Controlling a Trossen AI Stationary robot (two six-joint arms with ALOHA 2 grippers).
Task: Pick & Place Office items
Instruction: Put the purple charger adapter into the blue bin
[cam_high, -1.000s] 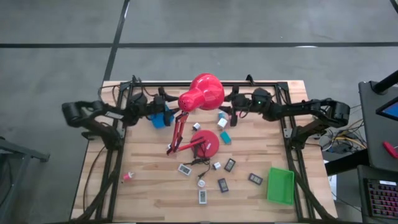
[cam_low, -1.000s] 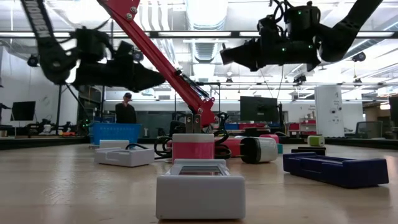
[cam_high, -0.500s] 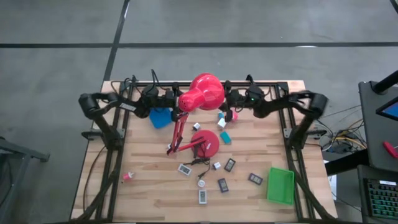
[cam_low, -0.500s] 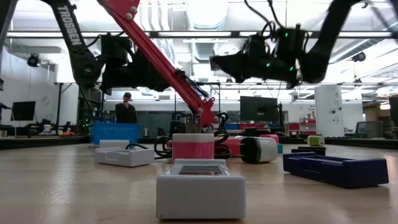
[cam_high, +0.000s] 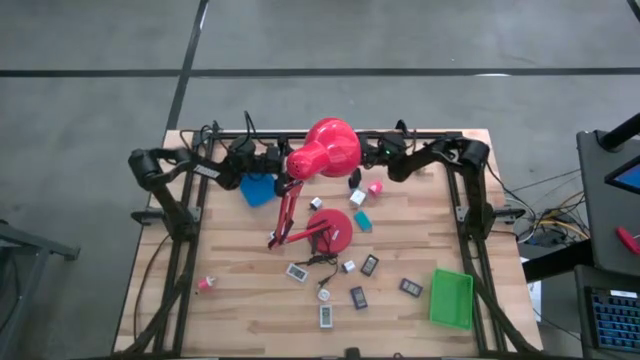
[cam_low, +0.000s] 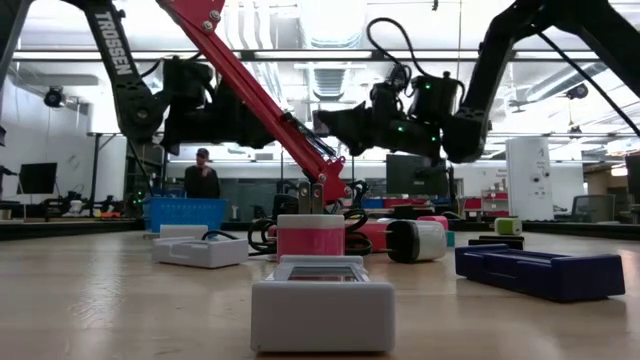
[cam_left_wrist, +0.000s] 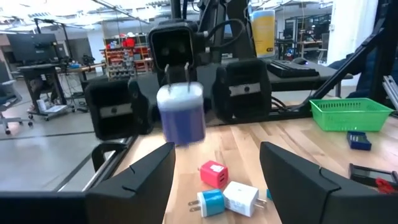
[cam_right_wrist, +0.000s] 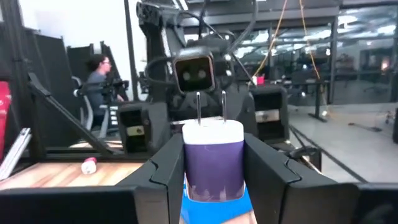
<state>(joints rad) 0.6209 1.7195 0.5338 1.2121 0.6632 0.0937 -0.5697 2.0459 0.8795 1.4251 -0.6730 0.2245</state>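
Note:
My right gripper (cam_right_wrist: 213, 186) is shut on a purple-and-white charger plug (cam_right_wrist: 213, 155), high over the far side of the table beside the red lamp's head (cam_high: 325, 148). My left gripper (cam_left_wrist: 217, 180) stands open facing it from the other side of the lamp head (cam_high: 278, 163), with nothing between its fingers; in its view the plug (cam_left_wrist: 180, 113) hangs ahead of it. Below, a pink plug (cam_left_wrist: 213, 174), a teal one (cam_left_wrist: 208, 200) and a white one (cam_left_wrist: 241, 198) lie on the wood. Flat dark and white rectangles (cam_high: 358, 297) lie nearer the front. My right gripper pinches the plug's purple body by its two sides (cam_right_wrist: 189, 168) between its two fingers. The fingers reach in about level from the table's right. The two prongs (cam_right_wrist: 211, 106) point straight up. The plug is lifted clear of the table.
The red desk lamp's arm and base (cam_high: 335, 228) stand mid-table. A blue tray (cam_high: 258, 190) lies under my left arm, and a green tray (cam_high: 450, 298) lies at the front right. A pink piece (cam_high: 205, 285) sits at the front left. A person (cam_low: 203, 175) stands in the room beyond.
My right gripper has come down and toward the table's left, closer to the lamp head and my left gripper, rolling a little, with the plug still in it. My left gripper first moved toward the table's right, up to the lamp head, then kept still.

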